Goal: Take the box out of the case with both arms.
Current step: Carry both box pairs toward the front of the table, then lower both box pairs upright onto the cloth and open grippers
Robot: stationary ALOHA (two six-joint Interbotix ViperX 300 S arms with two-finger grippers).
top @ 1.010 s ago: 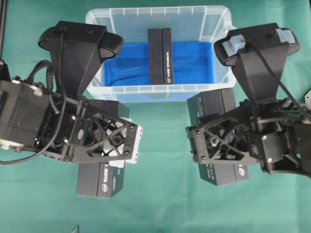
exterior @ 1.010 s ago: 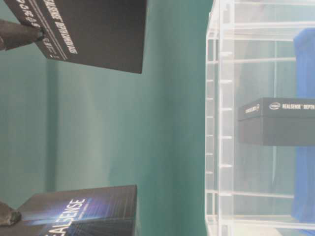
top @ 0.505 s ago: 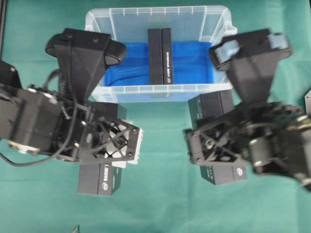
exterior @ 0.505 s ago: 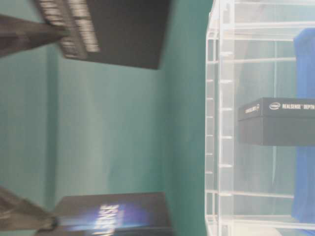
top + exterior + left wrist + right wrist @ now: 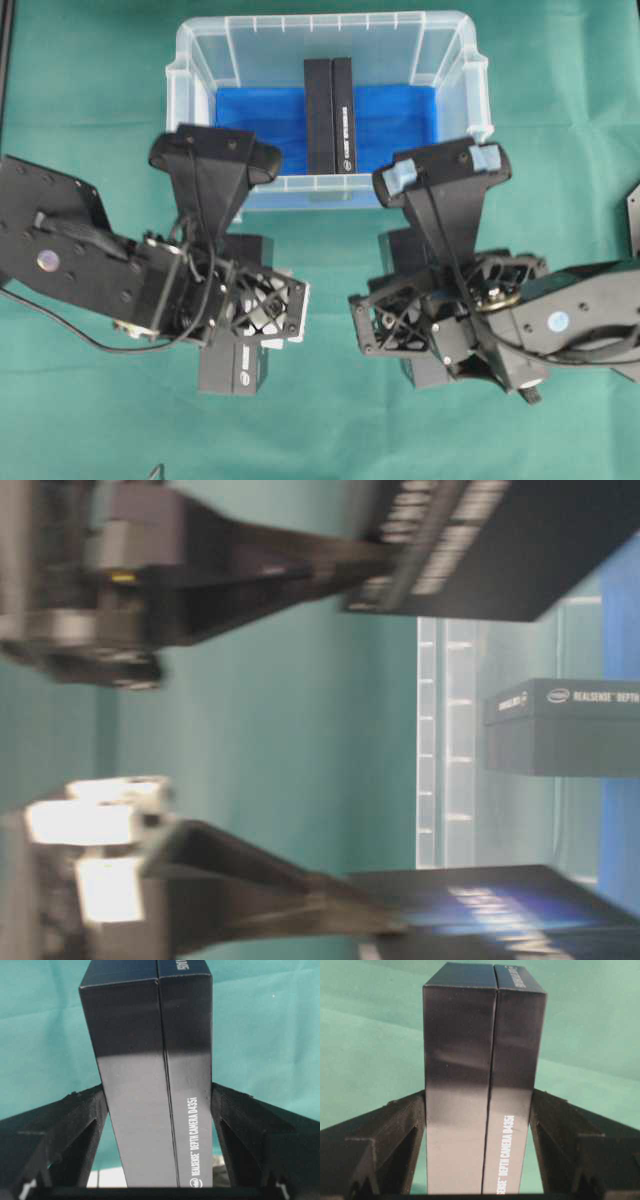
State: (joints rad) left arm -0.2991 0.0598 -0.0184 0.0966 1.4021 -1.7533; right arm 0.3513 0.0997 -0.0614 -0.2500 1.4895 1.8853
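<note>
left gripper (image 5: 157, 1110) fingers clamped on a black box (image 5: 150, 1070); right gripper (image 5: 480, 1110) on another (image 5: 482, 1080); third box (image 5: 330, 115) in case (image 5: 200, 45).

left hand (image 5: 262, 312) + box (image 5: 236, 368): shifted right | right hand (image 5: 395, 325) + box (image 5: 430, 372): shifted left, lower in frame

Left gripper (image 5: 157, 1105) and right gripper (image 5: 477, 1110) — fingers (image 5: 75, 1115) clamped on something, arms angled inward.
</note>
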